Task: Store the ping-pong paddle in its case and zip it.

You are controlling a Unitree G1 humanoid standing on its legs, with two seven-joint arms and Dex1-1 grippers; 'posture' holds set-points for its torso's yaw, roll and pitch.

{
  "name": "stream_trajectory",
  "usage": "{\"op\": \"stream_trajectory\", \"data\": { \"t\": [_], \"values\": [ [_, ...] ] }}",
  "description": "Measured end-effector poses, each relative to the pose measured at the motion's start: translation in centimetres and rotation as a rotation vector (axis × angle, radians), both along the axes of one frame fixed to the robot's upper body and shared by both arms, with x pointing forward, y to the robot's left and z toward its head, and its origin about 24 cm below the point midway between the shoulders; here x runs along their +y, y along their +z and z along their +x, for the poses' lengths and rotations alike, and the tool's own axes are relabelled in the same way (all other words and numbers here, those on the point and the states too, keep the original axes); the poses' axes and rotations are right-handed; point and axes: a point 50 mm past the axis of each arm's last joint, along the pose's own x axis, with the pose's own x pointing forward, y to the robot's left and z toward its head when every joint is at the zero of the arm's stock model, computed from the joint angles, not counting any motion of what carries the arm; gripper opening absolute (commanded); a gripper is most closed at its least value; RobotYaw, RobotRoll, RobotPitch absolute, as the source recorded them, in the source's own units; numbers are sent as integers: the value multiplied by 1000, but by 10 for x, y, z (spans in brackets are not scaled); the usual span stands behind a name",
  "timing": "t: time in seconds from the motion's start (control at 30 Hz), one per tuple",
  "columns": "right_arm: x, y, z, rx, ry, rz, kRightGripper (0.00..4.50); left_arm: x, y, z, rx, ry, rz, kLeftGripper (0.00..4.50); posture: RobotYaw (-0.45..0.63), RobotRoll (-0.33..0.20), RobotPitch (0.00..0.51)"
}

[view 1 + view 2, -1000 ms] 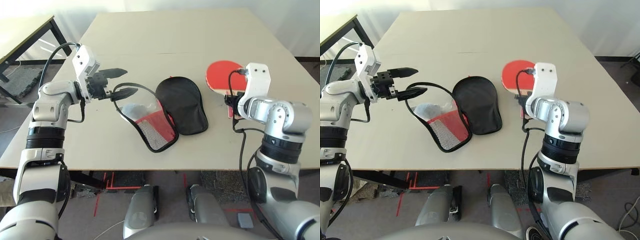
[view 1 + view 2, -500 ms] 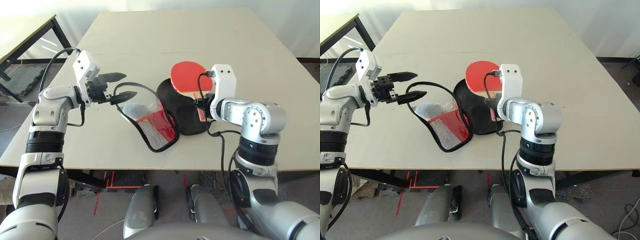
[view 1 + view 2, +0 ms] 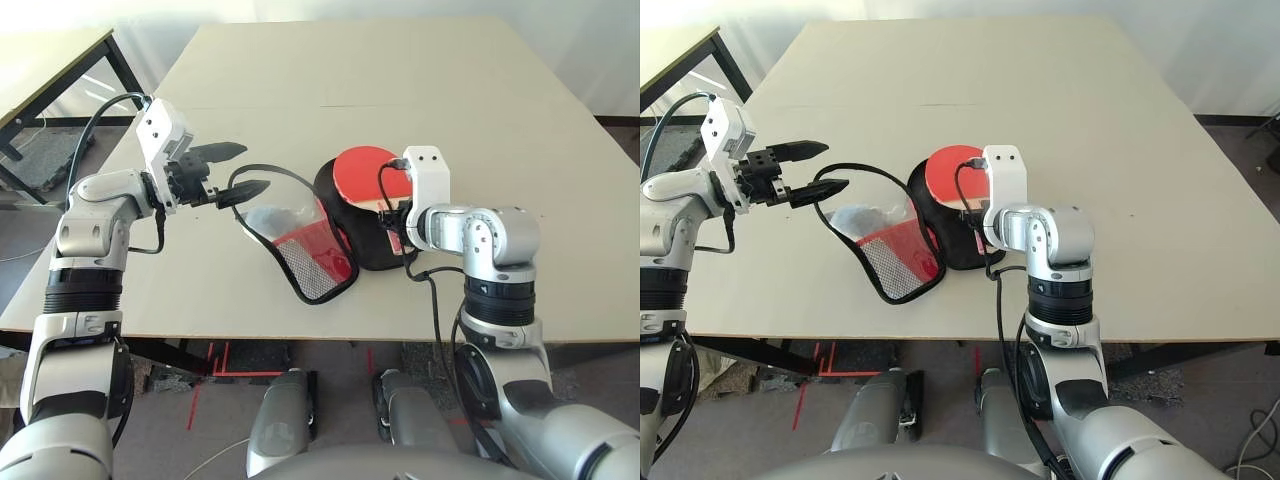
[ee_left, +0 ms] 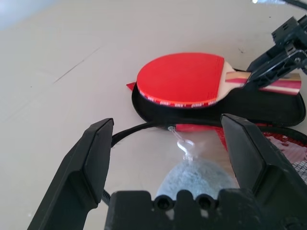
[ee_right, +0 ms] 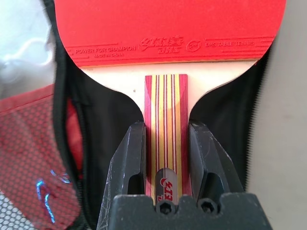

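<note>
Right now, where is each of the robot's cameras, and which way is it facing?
Left and right eye: on the head, facing forward and down at the paddle and its case; both silver arms show.
Left wrist: on the left arm, facing the paddle across the case; the left gripper's open fingers show, plus the right gripper.
Right wrist: on the right arm, facing the paddle's striped handle, clamped by its fingers.
Both wrist views share paddle and case.

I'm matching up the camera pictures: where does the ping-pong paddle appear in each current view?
Left eye view: the paddle, right of centre.
Right eye view: just right of the middle.
Left wrist view: upper middle, handle to the right.
Right wrist view: top and centre, handle between the right gripper's fingers.
Shared landmark: the case's black lining behind the paddle.
</note>
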Motion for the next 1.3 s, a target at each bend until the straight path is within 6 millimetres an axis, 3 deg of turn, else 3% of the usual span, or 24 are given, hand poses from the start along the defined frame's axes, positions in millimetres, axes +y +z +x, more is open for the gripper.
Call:
{"op": "stream_trajectory", "data": {
  "t": [1.2, 1.3],
  "values": [
    [-6, -16, 5, 33, -19, -25, 1062, 21, -2, -10, 19, 85, 35, 4500, 228, 0, 73],
    [-5, -17, 5, 33, -15, -21, 2043, 26, -3, -10, 31, 102, 50, 4500, 226, 0, 74]
  ]
}}
